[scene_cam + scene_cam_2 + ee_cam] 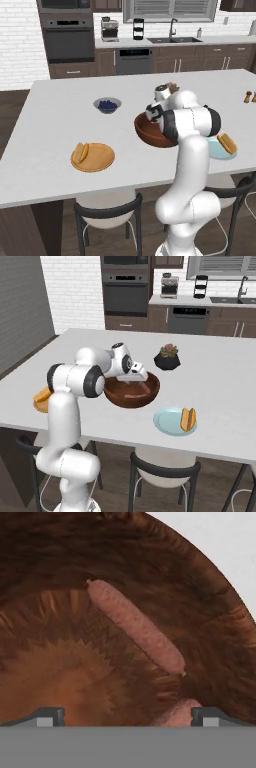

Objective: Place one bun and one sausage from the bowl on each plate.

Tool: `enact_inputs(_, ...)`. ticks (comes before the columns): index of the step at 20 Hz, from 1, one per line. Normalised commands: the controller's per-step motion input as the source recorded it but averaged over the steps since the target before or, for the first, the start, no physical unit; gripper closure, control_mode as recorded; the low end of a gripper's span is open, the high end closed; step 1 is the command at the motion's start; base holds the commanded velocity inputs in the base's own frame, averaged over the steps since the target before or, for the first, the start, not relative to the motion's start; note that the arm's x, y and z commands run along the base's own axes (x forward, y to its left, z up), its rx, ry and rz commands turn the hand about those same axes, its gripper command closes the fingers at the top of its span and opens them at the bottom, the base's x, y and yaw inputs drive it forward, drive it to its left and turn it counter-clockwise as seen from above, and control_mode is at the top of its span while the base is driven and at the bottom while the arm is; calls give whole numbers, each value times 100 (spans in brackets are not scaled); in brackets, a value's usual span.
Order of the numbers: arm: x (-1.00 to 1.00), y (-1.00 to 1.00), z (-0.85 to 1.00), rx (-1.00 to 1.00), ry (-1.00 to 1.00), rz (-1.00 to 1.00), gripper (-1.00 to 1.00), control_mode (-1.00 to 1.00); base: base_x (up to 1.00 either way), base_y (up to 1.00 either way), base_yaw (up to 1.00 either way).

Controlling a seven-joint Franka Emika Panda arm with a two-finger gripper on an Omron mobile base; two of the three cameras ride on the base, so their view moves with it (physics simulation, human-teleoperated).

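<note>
The dark reddish-brown wooden bowl (148,135) (131,393) stands mid-counter, and my gripper (131,380) reaches down into it. In the hand view the gripper (127,716) is open, fingertips (50,715) wide apart above the bowl's floor (60,672). One sausage (136,626) lies diagonally ahead, untouched. The end of a second sausage (176,712) pokes in beside the right fingertip. The tan wood plate (100,159) at the left holds a bun (80,151). On the right, the pale teal plate (167,420) also carries a bun (188,419).
A small grey bowl of berries (107,105) sits behind the wood plate. A black plant pot (167,358) stands just beyond the wooden bowl. Shakers (248,96) are at the far right. Stools (107,212) line the near counter edge.
</note>
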Motion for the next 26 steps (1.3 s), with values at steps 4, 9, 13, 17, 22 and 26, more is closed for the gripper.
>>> enact_inputs(4, 46, -26, -27, -3, 0, 0, -100, -100, 0, 0, 0)
enact_inputs(9, 42, -34, -32, -4, 2, 0, -100, -100, 0, 0, 0)
enact_inputs(13, 30, -22, -39, -4, 2, 4, -100, -100, 0, 0, 0)
enact_inputs(17, 16, -24, -20, -3, 0, 5, -100, -100, 0, 0, 0)
enact_inputs(22, 0, -15, -33, -3, 3, 6, -100, -100, 0, 0, 0)
enact_inputs(26, -7, 0, -56, -3, 12, 7, 100, -100, 0, 0, 0)
